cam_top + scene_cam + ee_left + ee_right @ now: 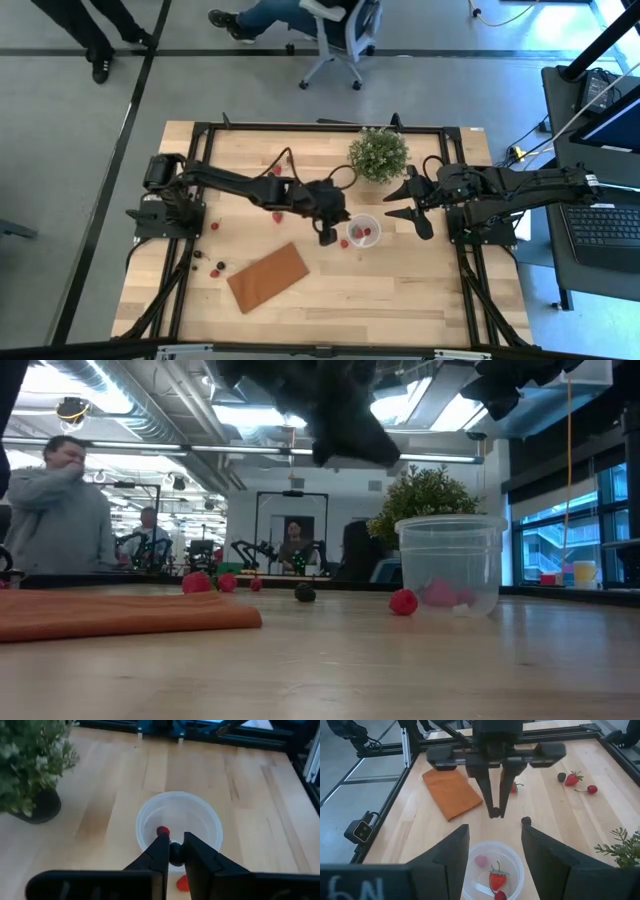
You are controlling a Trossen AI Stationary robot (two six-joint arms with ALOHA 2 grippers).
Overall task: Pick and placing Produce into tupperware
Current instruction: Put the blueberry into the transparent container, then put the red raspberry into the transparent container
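My left gripper (328, 237) hangs above the table just left of the tupperware (362, 231), a small clear round cup. It is shut on a small dark berry (175, 853). In the cup lie a strawberry (497, 881), a pink piece (480, 861) and a dark piece (500, 895). More produce rests on the table: a dark berry (526, 821), a red piece (403, 602) by the cup, and strawberries (572, 778) farther left. My right gripper (408, 205) waits open to the right of the cup, raised. My left gripper pinches the dark berry (494, 813) between its two fingertips (161, 849). The fingers slant downward, coming from the table's left. The berry is lifted clear of the table, short of the cup's left rim.
A potted green plant (378, 152) stands just behind the cup. An orange-brown cloth (268, 277) lies flat at the front left of the cup. Loose berries (215, 268) sit near the left frame. Black frame rails (300, 128) edge the table. People are in the room beyond.
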